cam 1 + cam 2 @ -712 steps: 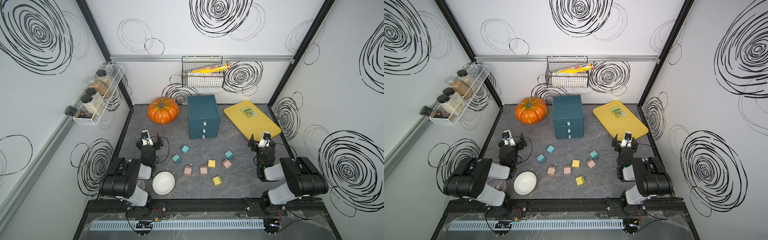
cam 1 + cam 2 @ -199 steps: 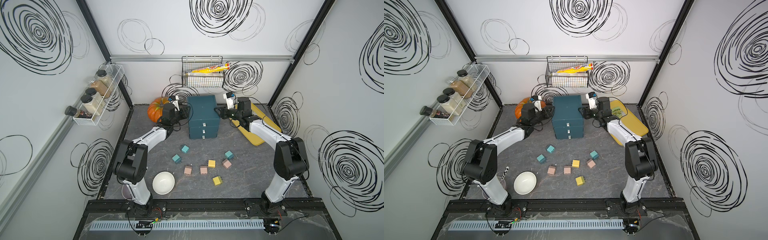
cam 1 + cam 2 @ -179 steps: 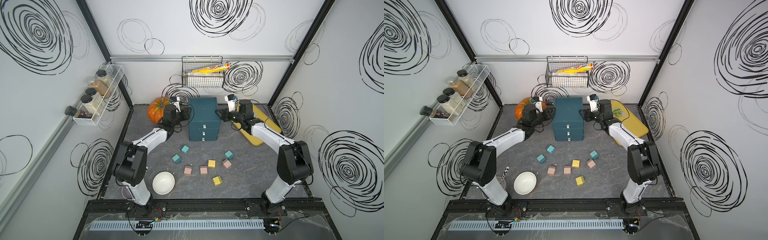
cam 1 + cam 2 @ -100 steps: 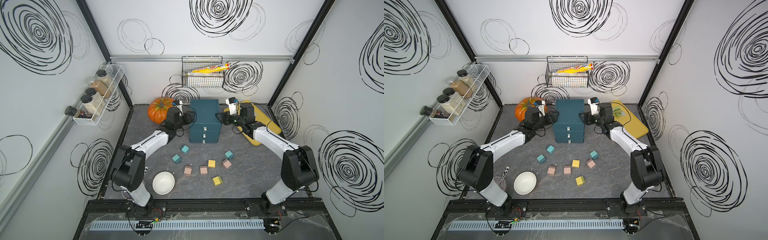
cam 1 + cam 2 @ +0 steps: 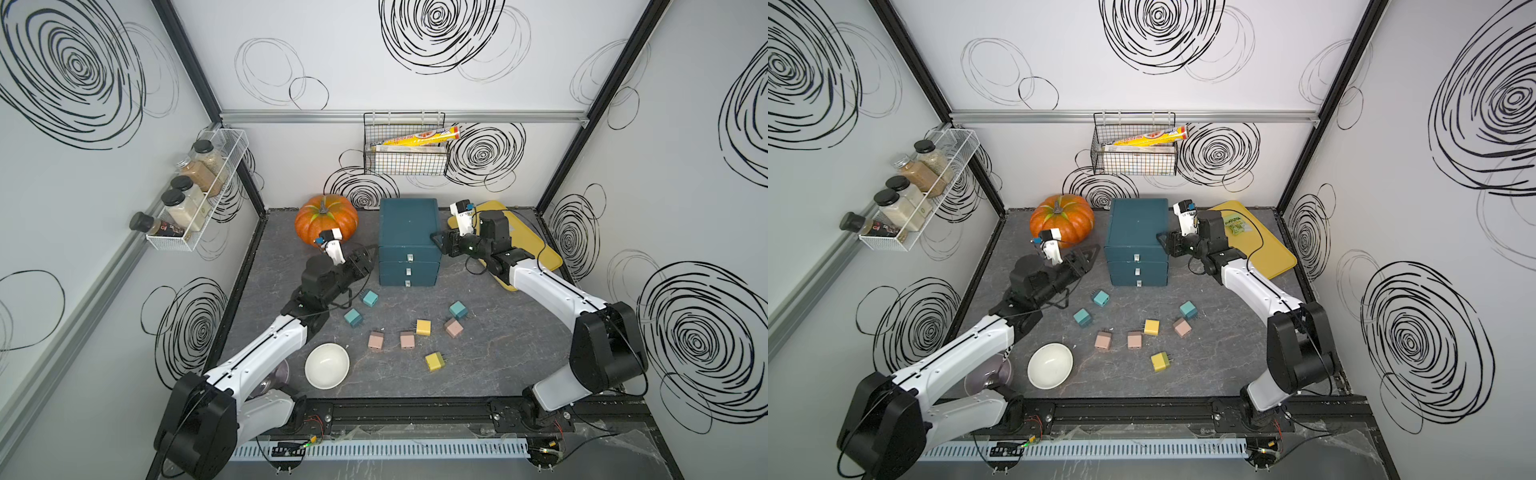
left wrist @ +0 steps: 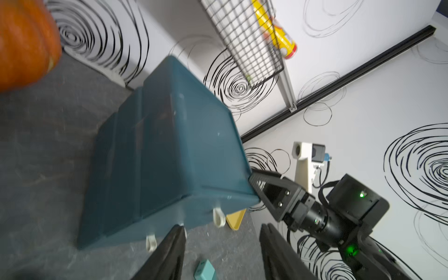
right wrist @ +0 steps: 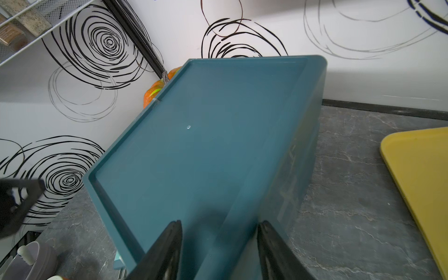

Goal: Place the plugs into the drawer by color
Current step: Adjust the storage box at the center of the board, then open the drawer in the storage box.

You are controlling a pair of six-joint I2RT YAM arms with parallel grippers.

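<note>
The dark teal drawer (image 5: pixel 409 245) (image 5: pixel 1136 245) stands at the back middle with its three fronts shut. Several plugs lie loose on the floor before it: teal (image 5: pixel 370 298) (image 5: pixel 353 318) (image 5: pixel 458 309), pink (image 5: pixel 376 341) (image 5: pixel 407 340) (image 5: pixel 453 327), yellow (image 5: pixel 423 327) (image 5: pixel 434 361). My left gripper (image 5: pixel 361 262) (image 6: pixel 221 252) hangs open left of the drawer's front, touching nothing, with a teal plug (image 6: pixel 204 270) below it. My right gripper (image 5: pixel 440 241) (image 7: pixel 219 247) is open astride the drawer's (image 7: pixel 206 145) upper right front edge.
An orange pumpkin (image 5: pixel 326 220) sits left of the drawer and a yellow board (image 5: pixel 523 245) lies right of it under my right arm. A white bowl (image 5: pixel 327 365) rests at the front left. A wire basket (image 5: pixel 405 158) and a spice rack (image 5: pixel 195 195) hang on the walls.
Both grippers have closed partway. The drawer has slid a little toward the front. My left gripper has drawn back from the drawer's left side toward the front; my right has come forward along its right edge.
</note>
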